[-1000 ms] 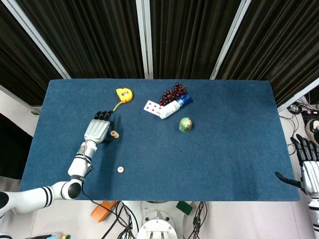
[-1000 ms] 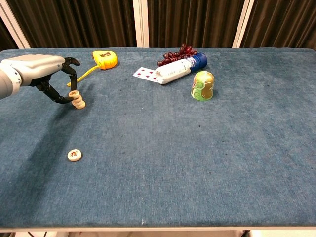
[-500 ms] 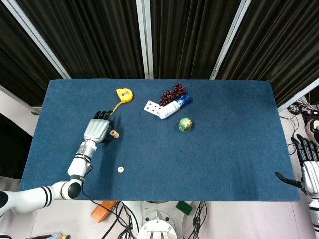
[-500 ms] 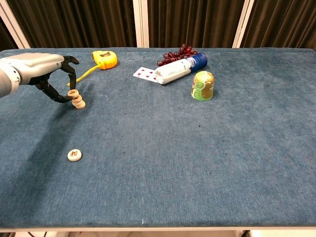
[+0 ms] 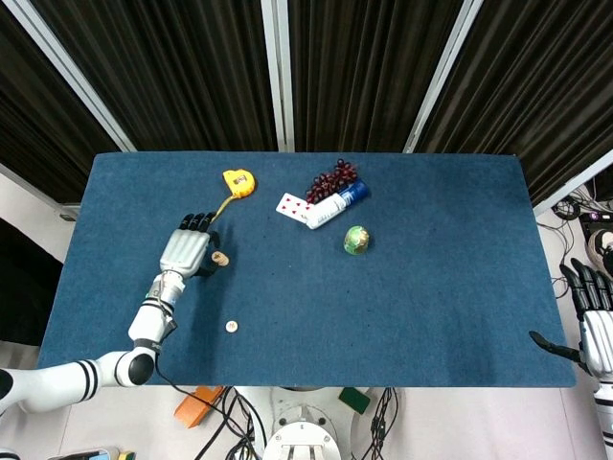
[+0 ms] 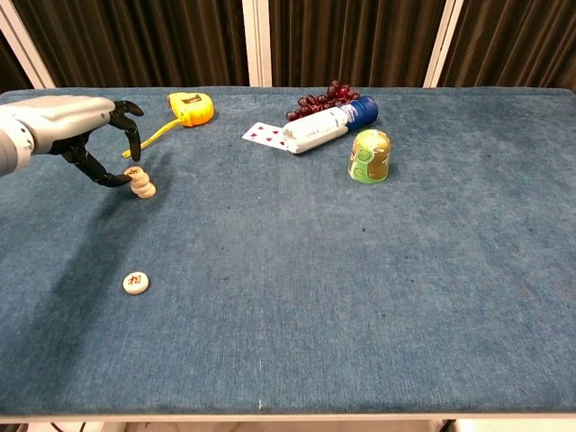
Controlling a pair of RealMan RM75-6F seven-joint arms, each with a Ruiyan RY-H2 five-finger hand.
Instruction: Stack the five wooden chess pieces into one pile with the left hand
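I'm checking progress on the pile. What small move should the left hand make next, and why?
Probably lift the left hand clear of the stack and bring it toward the lone chess piece lying nearer the table's front edge. The hand's curled fingers sit right beside the leaning stack and seem to hold nothing, while that one piece lies apart, unstacked.

The left hand [image 5: 188, 251] has a silver-grey metal back and black fingers [image 6: 129, 112]. Its wrist narrows into a white-and-silver forearm with a black band, ending at a white elbow ringed in black stripes. The right hand [image 5: 596, 326], at three o'clock, shows the same grey back and black fingers.
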